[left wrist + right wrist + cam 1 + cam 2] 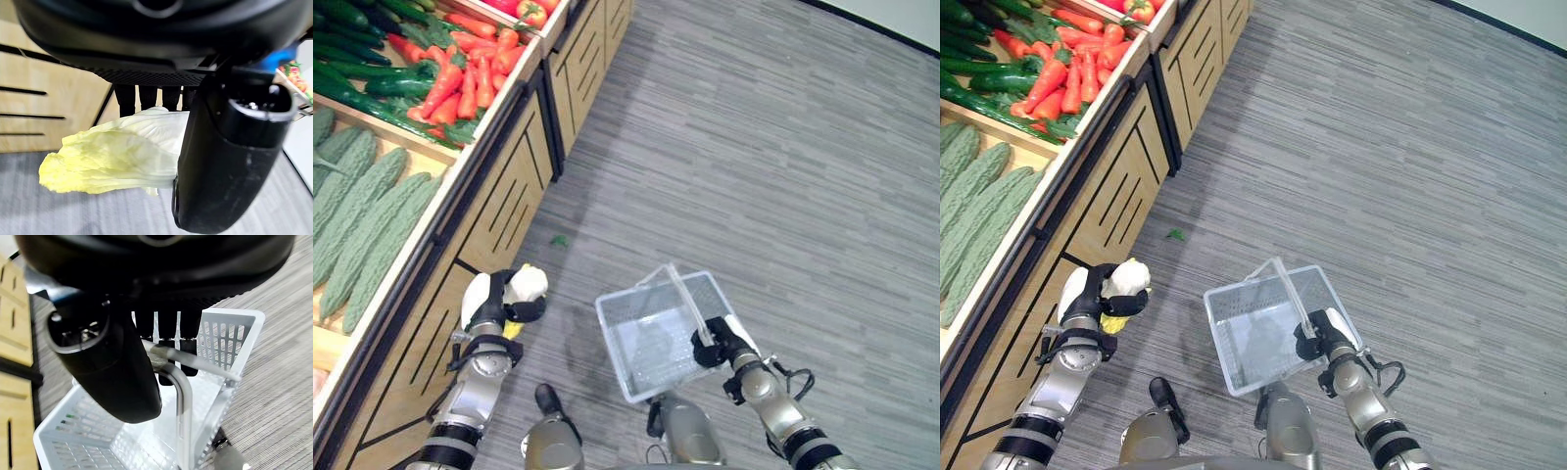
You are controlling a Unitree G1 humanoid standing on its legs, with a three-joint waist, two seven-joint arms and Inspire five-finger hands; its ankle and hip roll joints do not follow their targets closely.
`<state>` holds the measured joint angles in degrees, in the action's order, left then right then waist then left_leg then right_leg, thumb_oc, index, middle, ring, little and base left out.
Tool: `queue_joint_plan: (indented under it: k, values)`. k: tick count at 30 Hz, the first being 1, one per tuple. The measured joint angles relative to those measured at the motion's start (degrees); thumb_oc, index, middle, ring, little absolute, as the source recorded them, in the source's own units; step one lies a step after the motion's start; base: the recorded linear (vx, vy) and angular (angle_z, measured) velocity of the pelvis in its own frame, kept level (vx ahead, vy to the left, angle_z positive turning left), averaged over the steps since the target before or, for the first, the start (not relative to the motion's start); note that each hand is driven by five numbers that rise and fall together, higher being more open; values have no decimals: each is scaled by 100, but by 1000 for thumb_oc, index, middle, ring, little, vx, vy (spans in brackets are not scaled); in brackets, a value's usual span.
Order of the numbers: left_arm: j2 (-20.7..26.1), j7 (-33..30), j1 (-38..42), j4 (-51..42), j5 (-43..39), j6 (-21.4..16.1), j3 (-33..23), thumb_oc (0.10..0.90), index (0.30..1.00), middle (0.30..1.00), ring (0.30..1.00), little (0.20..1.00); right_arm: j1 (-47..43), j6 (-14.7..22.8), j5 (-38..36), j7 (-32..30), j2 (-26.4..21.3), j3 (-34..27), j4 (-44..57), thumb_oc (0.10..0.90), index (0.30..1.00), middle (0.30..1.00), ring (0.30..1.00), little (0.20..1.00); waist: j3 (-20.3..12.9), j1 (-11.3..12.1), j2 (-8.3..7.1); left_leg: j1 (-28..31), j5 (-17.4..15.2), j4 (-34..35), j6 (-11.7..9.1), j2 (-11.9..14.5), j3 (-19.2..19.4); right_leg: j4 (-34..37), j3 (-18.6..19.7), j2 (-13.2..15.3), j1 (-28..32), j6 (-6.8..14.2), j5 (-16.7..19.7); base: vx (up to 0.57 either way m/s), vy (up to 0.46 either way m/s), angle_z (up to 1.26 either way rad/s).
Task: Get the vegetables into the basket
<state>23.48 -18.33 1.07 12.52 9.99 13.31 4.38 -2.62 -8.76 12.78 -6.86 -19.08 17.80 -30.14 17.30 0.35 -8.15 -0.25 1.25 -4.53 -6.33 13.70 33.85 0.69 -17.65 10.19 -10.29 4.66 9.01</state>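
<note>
Left eye view: one white basket [656,338] hangs at five o'clock over the grey floor [783,166], its handle [688,304] clenched in the right hand [717,345]. At eight o'clock the left hand [499,305] grasps one pale cabbage [527,284]. The counter [499,186] at ten o'clock carries carrots [470,73], cucumbers [372,73] and several bitter gourds [362,211].

Right eye view: one small green leaf [1176,234] lies on the floor beside the counter.

Left wrist view: fingers [146,98] and thumb curl round the cabbage's yellow-green leaves.

Right wrist view: fingers [166,325] are wrapped over the handle; the basket looks empty.
</note>
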Motion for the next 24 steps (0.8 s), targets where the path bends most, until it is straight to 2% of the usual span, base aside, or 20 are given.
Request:
queue_joint_plan:
  k: [2,3,4,7,13,17,18,19,20,21,22,23,24]
  values:
    - [-71,-5,-89,26,-109,3,-5,400,300,300,300,300,150,-2,85,40,-34,25,15,400,300,300,300,300,-64,-44,125,-13,27,18,-27,61,-38,-68,-106,-38,-27,-21,29,-11,-119,-8]
    - [-75,-4,-91,27,-112,3,-5,400,300,300,300,300,154,-2,86,41,-37,27,15,400,300,300,300,300,-68,-44,133,-14,28,20,-27,62,-38,-68,-106,-41,-27,-21,29,-12,-65,-10]
    - [-253,-9,-218,98,-216,5,-1,400,300,300,300,300,303,-7,88,83,-122,34,25,400,300,300,300,300,-174,-37,331,-19,50,53,-23,53,-62,42,-51,-122,-25,-45,193,-18,-47,-13]
    - [-436,-6,-280,197,-218,7,8,400,300,300,300,300,339,-36,86,84,-233,48,23,400,300,300,300,300,-278,-129,578,-27,130,210,-16,2,-84,166,-58,-134,-24,-42,276,-34,-77,-3]
    - [-443,-11,-226,197,-226,1,12,400,300,300,300,300,323,-46,87,90,-318,49,23,400,300,300,300,300,-301,-142,708,-72,277,381,0,6,-200,217,-148,-183,-40,6,237,15,-126,9]
    - [-427,-26,-247,314,-332,0,20,400,300,300,300,300,314,-33,87,91,-321,85,-19,400,300,300,300,300,-273,-98,687,-193,256,-78,-8,270,-466,-48,-158,-336,-83,-99,28,50,-71,-4]
    - [-422,-29,-242,320,-334,0,20,400,300,300,300,300,288,-32,87,83,-319,85,-21,400,300,300,300,300,-227,-80,644,-278,237,-273,-2,310,-671,-87,-101,-341,-75,-134,-9,190,152,-3]
    - [-383,-40,-170,334,-335,-8,76,400,300,300,300,300,250,-31,87,72,-322,77,-6,400,300,300,300,300,-154,-58,527,-591,-27,-615,20,275,-1397,-14,12,-317,-44,-245,-23,135,177,-10]
    - [-368,-39,-134,342,-335,-41,94,400,300,300,300,300,208,-33,87,83,-332,77,-17,400,300,300,300,300,-119,40,473,-645,-163,-454,-125,61,-2053,51,120,-302,-44,-235,42,162,257,-13]
    - [-365,-41,-108,342,-336,-57,105,400,300,300,300,300,178,-28,88,77,-339,54,-22,400,300,300,300,300,-77,36,407,-762,-249,-327,-203,-119,-2545,136,199,-299,-52,-193,78,77,284,-44]
    - [-365,-65,-88,404,-335,-56,192,400,300,300,300,300,59,-25,93,69,-380,21,-77,400,300,300,300,300,-21,2,385,-873,-216,245,-112,-526,-3371,221,355,-275,-117,-101,150,78,315,-53]
    - [-357,-58,-91,405,-335,-54,251,400,300,300,300,300,15,-17,95,45,-385,-37,-76,400,300,300,300,300,31,-19,418,-994,-13,143,66,-590,-3222,175,464,-283,-192,-83,173,67,327,-80]
    - [-349,-60,-83,411,-335,-46,250,400,300,300,300,300,-10,0,94,27,-358,-66,-46,400,300,300,300,300,60,-15,365,-1061,44,-64,70,-676,-3076,92,637,-221,-324,-74,172,74,296,-84]
